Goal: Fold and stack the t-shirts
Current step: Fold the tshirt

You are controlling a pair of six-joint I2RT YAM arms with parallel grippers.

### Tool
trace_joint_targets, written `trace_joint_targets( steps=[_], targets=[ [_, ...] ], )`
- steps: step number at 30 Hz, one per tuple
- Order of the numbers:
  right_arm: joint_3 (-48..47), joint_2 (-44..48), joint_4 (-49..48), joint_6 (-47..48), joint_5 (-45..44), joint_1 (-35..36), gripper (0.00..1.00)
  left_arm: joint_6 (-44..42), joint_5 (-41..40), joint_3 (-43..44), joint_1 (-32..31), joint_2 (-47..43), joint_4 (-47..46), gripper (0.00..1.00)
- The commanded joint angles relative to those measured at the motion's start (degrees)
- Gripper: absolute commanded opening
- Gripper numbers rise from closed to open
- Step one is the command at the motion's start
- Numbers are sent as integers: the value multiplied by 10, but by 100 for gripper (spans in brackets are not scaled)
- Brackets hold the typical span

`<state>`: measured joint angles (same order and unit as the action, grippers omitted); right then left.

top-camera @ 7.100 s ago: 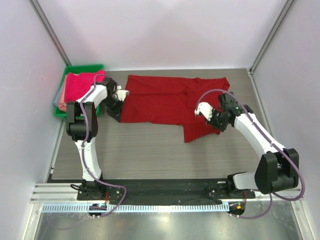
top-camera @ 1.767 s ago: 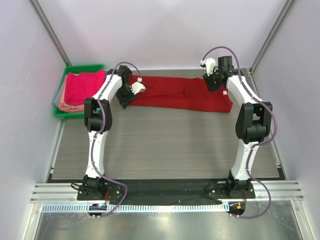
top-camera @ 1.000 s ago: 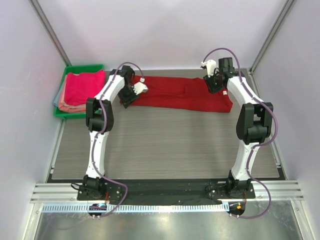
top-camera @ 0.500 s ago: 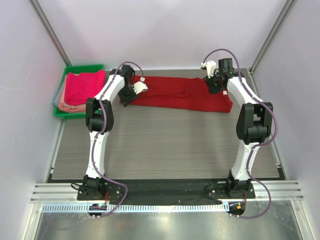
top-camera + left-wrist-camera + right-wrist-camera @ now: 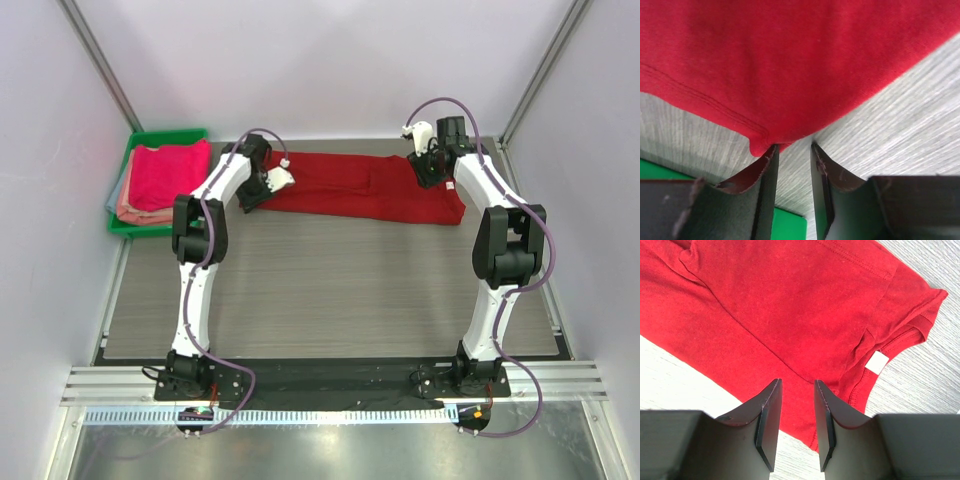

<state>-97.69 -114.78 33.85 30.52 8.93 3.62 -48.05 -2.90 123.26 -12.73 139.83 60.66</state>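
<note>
Since the earliest view, both arms have stretched to the far side of the table (image 5: 330,290). The deep red t-shirt (image 5: 350,190), then spread wide with a flap hanging toward the near side, now lies as a long narrow band along the far edge.

Far left: a green tray (image 5: 170,133) sits in the corner. It holds a bright pink t-shirt (image 5: 165,172) lying on a salmon one (image 5: 125,210).

Left gripper (image 5: 255,192): at the left end of the red band. In the wrist view its fingers (image 5: 767,170) stand slightly parted, with bare table showing in the gap. It grasps nothing. A hemmed corner of the red t-shirt (image 5: 790,60) lies right at the tip of one finger, not between them.

Centre: the red band lies flat, with a fold line visible toward its right half.

Right gripper (image 5: 432,172): over the right end of the band. Its fingers (image 5: 769,415) are likewise slightly parted and released, and red cloth (image 5: 790,305) shows in the gap. The collar and its small white label (image 5: 877,362) lie just to one side.
</note>
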Motion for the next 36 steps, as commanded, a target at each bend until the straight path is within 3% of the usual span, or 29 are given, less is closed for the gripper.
trace_joint_targets(
  steps=[1, 10, 36],
  targets=[
    [-8, 15, -13, 9, -9, 0, 38, 4, -3, 9, -1, -42, -18, 32],
    [-10, 8, -13, 9, -9, 0, 38, 16, 16, -28, -5, -108, -19, 37],
    [-2, 11, -13, 14, -15, 2, 38, 20, 24, 32, -5, 5, 27, 43]
  ],
)
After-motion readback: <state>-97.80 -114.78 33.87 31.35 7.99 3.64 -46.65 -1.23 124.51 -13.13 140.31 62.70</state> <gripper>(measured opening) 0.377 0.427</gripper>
